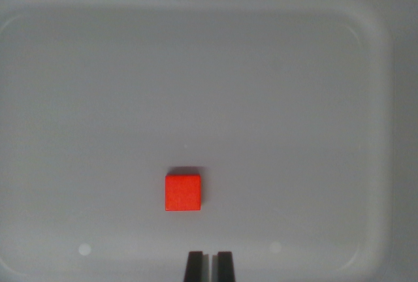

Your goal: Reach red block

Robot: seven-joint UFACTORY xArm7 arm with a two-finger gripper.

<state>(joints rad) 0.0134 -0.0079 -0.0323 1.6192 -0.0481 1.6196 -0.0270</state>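
red block [183, 192] alone in grey tray [366, 53]; tool [209, 266] open just below.

You see only the gripper [209, 266]: two dark, flat, square-ended fingers [194, 267] with a thin gap between.

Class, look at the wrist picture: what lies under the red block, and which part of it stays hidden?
The red block rests on the floor of a grey tray, beside nothing else. The patch of floor directly beneath it is covered, so unseen.
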